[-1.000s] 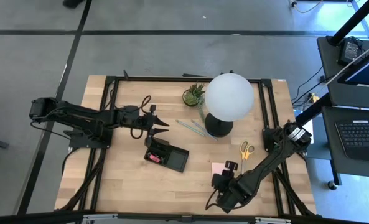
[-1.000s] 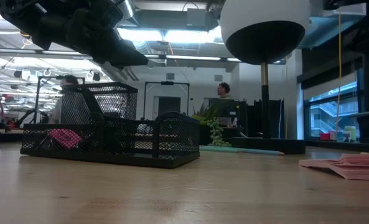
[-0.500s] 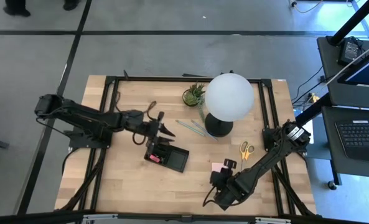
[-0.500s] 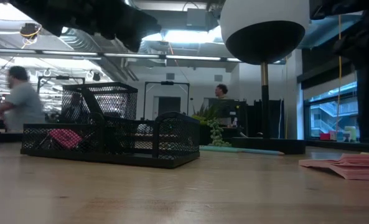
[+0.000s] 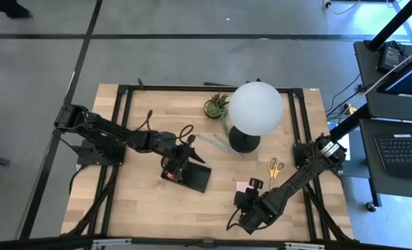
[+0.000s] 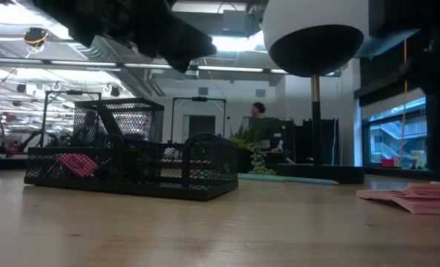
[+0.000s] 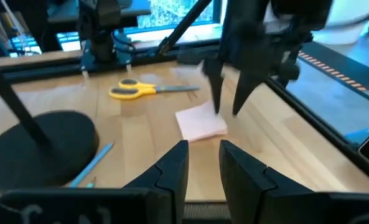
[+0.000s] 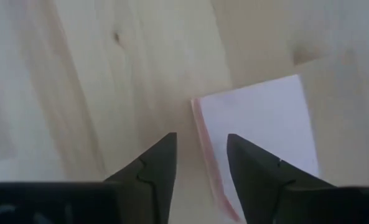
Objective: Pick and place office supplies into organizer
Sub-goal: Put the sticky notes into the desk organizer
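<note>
The black mesh organizer (image 5: 186, 172) sits mid-table with a pink eraser (image 5: 169, 176) in one compartment, also seen in the low view (image 6: 77, 163). My left gripper (image 5: 195, 154) hovers open above the organizer's far right part and holds nothing. The pink sticky-note pad (image 5: 245, 187) lies flat near the right front. My right gripper (image 8: 201, 149) is open and points down just above the pad's edge (image 8: 204, 143), one finger on each side of it. The yellow-handled scissors (image 5: 275, 167) and the pale-green pencils (image 5: 219, 144) lie on the wood.
The white globe lamp (image 5: 256, 108) stands on its black base (image 5: 243, 144) beside the pencils, with a small potted plant (image 5: 216, 105) behind it. Bare wood lies in front of the organizer and at the table's left front. A black frame (image 5: 192, 88) rims the table.
My left gripper has moved toward the table's right and a little nearer, from beside the organizer's far edge to above the organizer. The organizer and the other supplies have stayed where they were.
</note>
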Robot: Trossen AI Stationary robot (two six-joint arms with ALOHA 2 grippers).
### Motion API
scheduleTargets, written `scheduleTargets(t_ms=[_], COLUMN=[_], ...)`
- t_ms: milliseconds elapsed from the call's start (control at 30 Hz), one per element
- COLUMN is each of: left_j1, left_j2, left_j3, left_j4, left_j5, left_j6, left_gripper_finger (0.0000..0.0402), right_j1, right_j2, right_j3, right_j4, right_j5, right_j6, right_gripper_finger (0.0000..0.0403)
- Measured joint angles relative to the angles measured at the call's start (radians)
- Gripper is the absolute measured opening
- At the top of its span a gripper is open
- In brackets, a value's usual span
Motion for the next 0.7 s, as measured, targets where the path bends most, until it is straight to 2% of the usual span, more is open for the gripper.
scheduleTargets(t_ms=[233, 433, 567, 700], left_j1=[-0.019, -0.019, -0.031, -0.047], left_j2=[0.000, 0.004, 0.058, 0.161], left_j3=[0.023, 0.047, 0.104, 0.201], left_j4=[0.002, -0.003, -0.048, -0.110], left_j5=[0.000, 0.000, 0.000, 0.007], left_j6=[0.023, -0.009, -0.027, -0.016], left_gripper_finger=[0.0084, 0.0084, 0.0084, 0.0084], right_j1=[0.001, 0.000, 0.000, -0.001], right_j2=[-0.011, -0.012, -0.011, -0.009], right_j3=[-0.150, -0.188, -0.186, -0.182], right_j4=[0.216, 0.275, 0.275, 0.282], right_j5=[0.006, -0.006, -0.016, -0.028], right_j6=[0.021, 0.026, 0.023, 0.020], right_gripper_finger=[0.0145, 0.0145, 0.0145, 0.0145])
